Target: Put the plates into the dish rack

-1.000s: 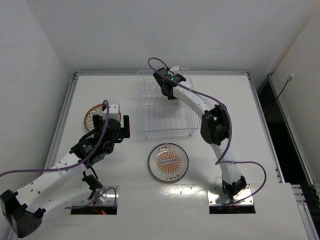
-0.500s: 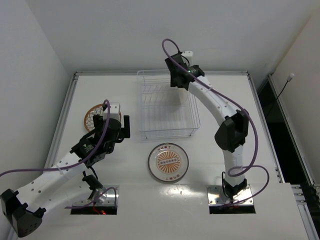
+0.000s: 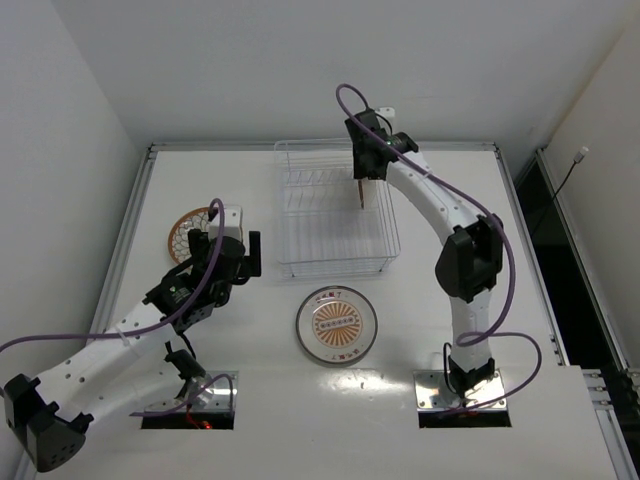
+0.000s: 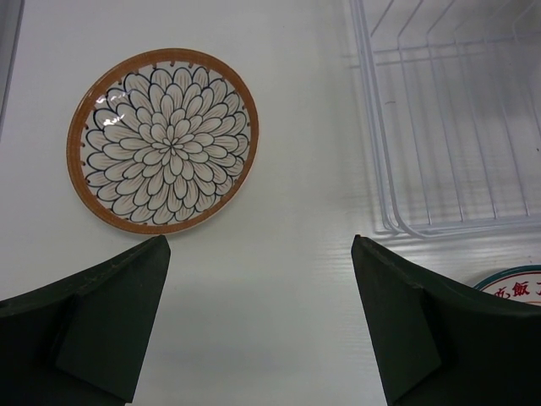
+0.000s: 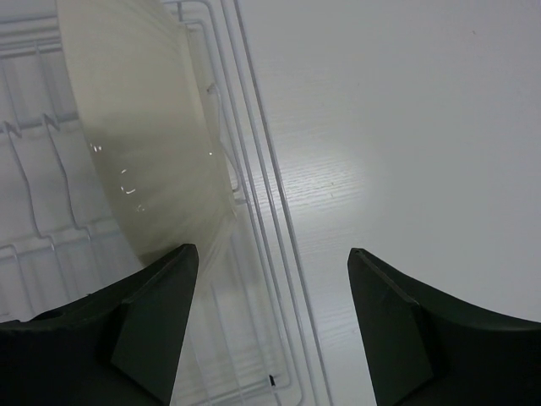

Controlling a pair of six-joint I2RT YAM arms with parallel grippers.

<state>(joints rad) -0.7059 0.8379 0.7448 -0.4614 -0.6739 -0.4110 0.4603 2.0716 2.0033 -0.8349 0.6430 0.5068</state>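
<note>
A plate [image 3: 360,192] stands on edge in the right part of the white wire dish rack [image 3: 335,245]. Its plain pale back fills the upper left of the right wrist view [image 5: 144,135], among the rack's wires [image 5: 254,211]. My right gripper [image 3: 366,170] [image 5: 270,249] hangs open just above it, with nothing between the jaws. A petal-patterned plate with an orange rim [image 3: 186,228] [image 4: 162,140] lies flat left of the rack. A medallion plate with lettering [image 3: 336,323] [image 4: 517,282] lies flat in front of the rack. My left gripper [image 3: 238,262] [image 4: 259,238] is open and empty over bare table between them.
The rack's near left corner [image 4: 397,224] is just ahead and right of my left gripper. A raised frame [image 3: 150,150] borders the white table. Walls stand close behind and to the left.
My right gripper has moved rightward along the back of the rack and lifted. The plate now stands on edge in the rack, free of the jaws. My left arm has barely shifted.
</note>
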